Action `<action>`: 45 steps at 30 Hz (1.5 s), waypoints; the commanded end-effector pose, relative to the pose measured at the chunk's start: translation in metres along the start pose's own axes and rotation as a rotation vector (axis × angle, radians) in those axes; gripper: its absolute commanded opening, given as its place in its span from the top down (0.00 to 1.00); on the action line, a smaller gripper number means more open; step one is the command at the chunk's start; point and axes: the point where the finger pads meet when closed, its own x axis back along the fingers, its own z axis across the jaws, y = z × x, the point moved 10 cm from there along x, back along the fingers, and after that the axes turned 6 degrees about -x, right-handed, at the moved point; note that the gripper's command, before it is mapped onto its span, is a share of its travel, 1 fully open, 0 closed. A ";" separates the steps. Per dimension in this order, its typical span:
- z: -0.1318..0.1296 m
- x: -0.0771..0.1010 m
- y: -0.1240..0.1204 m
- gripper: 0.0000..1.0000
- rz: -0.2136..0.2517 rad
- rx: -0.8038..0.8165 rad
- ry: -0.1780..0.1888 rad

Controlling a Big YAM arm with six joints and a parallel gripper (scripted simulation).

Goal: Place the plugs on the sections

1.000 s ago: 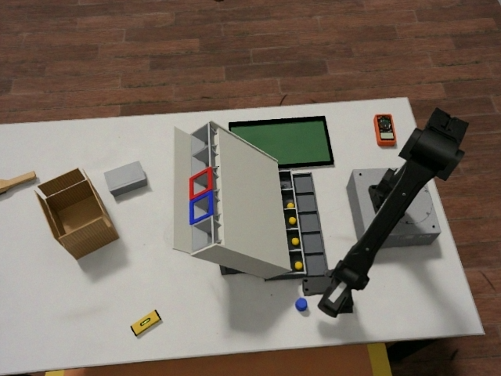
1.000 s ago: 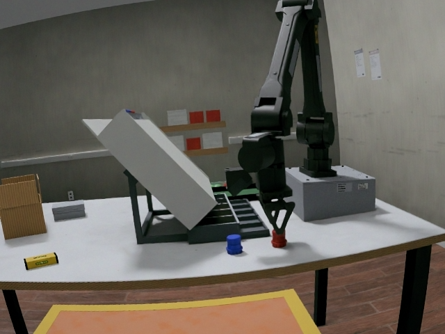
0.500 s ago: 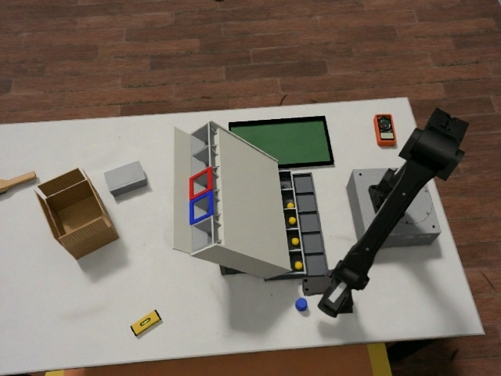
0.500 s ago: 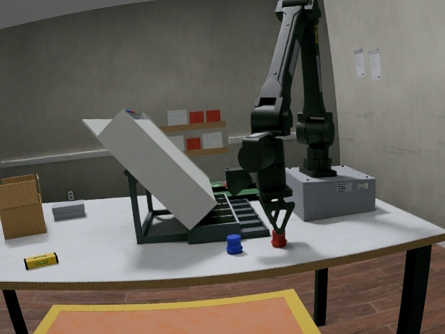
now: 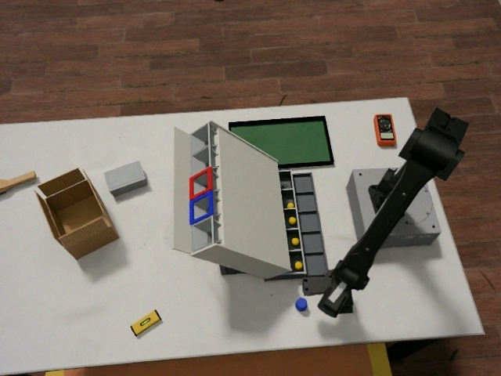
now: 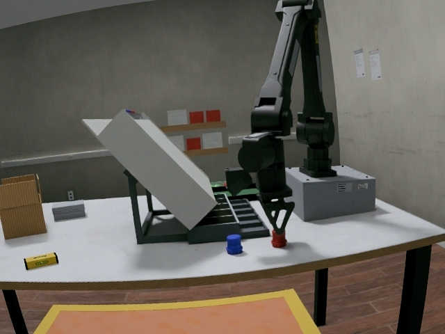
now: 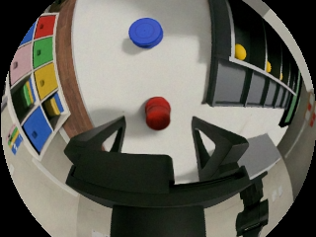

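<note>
The red plug (image 6: 279,239) stands on the table in front of the sectioned tray; it also shows in the wrist view (image 7: 157,113). My gripper (image 6: 279,224) (image 7: 158,119) is open and hangs straight down over it, fingertips at the plug's top, one on each side. The blue plug (image 5: 300,304) stands on the table a little to the left (image 6: 233,243) (image 7: 145,32). The slanted white cover (image 5: 246,210) hides the pipes. The red-banded funnel (image 5: 200,182) and the blue-banded funnel (image 5: 201,207) sit at its top. Several yellow marbles (image 5: 294,231) lie in the tray sections, next to the flat front parts (image 5: 309,224).
A green mat (image 5: 282,140) lies behind the rig. The arm's grey base (image 5: 392,210) stands at the right, with an orange meter (image 5: 384,129) behind it. A cardboard box (image 5: 74,212), a grey block (image 5: 124,177) and a yellow level (image 5: 145,322) are on the left.
</note>
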 end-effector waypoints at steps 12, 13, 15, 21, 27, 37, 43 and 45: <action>0.001 -0.001 -0.005 0.13 -0.006 0.001 0.009; 0.001 -0.001 -0.006 0.13 -0.006 0.001 0.009; 0.001 -0.001 -0.006 0.13 -0.006 0.001 0.009; 0.000 -0.001 -0.007 0.13 -0.006 -0.001 0.009; 0.001 -0.008 -0.006 0.13 -0.006 -0.002 0.009; 0.003 -0.023 -0.004 0.13 -0.005 -0.005 0.007; 0.002 -0.026 -0.005 0.13 -0.008 0.004 0.014; 0.001 -0.027 -0.006 0.13 -0.010 0.010 0.018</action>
